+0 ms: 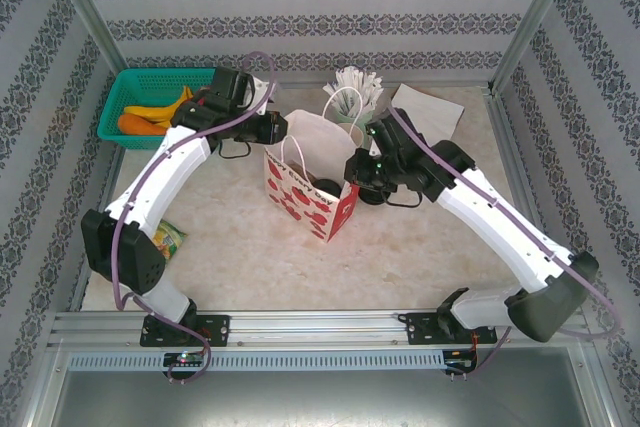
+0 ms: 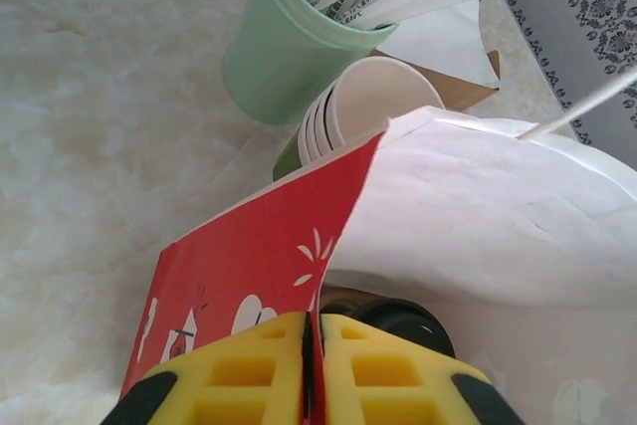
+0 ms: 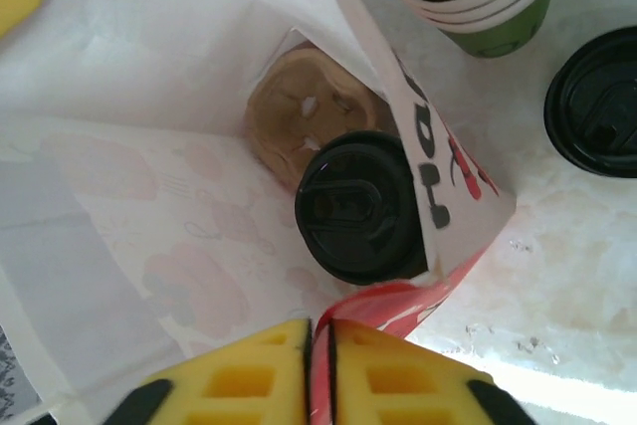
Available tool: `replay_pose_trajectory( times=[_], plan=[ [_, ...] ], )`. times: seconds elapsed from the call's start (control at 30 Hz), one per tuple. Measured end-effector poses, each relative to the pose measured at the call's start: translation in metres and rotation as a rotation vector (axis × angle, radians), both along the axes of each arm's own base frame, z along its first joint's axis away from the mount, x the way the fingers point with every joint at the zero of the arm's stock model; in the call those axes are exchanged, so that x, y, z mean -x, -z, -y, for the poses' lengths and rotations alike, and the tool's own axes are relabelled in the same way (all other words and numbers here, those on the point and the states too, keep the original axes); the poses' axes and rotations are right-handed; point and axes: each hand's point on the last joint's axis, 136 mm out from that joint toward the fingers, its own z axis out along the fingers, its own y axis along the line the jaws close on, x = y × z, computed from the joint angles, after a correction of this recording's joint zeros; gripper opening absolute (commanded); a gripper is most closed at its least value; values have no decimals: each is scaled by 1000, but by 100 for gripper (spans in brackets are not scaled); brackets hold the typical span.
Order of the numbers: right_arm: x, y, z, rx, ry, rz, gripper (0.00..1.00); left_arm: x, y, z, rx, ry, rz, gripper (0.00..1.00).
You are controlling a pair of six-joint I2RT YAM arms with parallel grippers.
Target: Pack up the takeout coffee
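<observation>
While my two grippers pinch the paper bag [image 1: 305,197] seen from above, the left gripper [image 1: 272,130] sits at its ten o'clock and the right gripper [image 1: 360,169] at three. Left wrist: my jaws clamp the red edge. Right wrist: my jaws press together on the rim at six; the lidded cup [image 3: 360,204] stands in its pulp tray [image 3: 289,111] inside. Pulling apart could tear the paper or tip the coffee.

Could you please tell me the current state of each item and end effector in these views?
paper bag: standing open, rim pinched on two sides.
lidded cup: inside the bag, seated in the tray.
pulp tray: in the bag, one well empty.
spare lid: loose on the table.
left end effector: shut on the bag's edge.
right end effector: shut on the bag's edge.
</observation>
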Motion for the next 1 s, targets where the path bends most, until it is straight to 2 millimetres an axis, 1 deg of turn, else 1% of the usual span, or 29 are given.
replay_pose_trajectory(
  times=[0.1, 0.13, 0.2, 0.27, 0.37, 0.5, 0.57, 0.6, 0.7, 0.77, 0.83, 0.87, 0.93, 1.0],
  plan=[
    [-10, -2, 1, 42, -24, -2, 10, 11, -1, -9, 6, -33, -9, 31],
    [-15, -4, 1, 56, -34, 2, 10, 16, -2, -14, 11, -52, -15, 37],
    [-25, -5, 1, 83, -55, 9, 9, 21, -7, -27, 15, -97, -10, 44],
    [-35, -6, 0, 106, -74, 16, 9, 26, -14, -41, 25, -147, 1, 53],
    [-50, -5, -1, 130, -96, 30, 9, 30, -23, -57, 40, -209, 18, 62],
    [-68, -3, -3, 146, -117, 48, 9, 32, -27, -77, 38, -300, 28, 85],
    [-78, -4, -4, 146, -131, 60, 9, 31, -25, -93, 21, -379, 30, 96],
    [-82, -4, -6, 146, -139, 66, 9, 31, -23, -102, 11, -425, 30, 99],
    [-93, -4, -11, 144, -169, 77, 9, 29, -17, -142, -38, -618, 32, 100],
    [-98, -2, -14, 143, -188, 80, 9, 30, -8, -174, -71, -769, 20, 100],
    [-100, -2, -17, 140, -203, 82, 9, 33, 9, -197, -96, -882, -14, 100],
    [-101, -2, -18, 139, -213, 86, 9, 35, 19, -204, -108, -921, -37, 100],
    [-102, -3, -22, 132, -232, 91, 9, 38, 44, -209, -127, -960, -100, 100],
    [-103, -4, -25, 126, -251, 97, 10, 38, 68, -207, -140, -970, -169, 100]
  ],
)
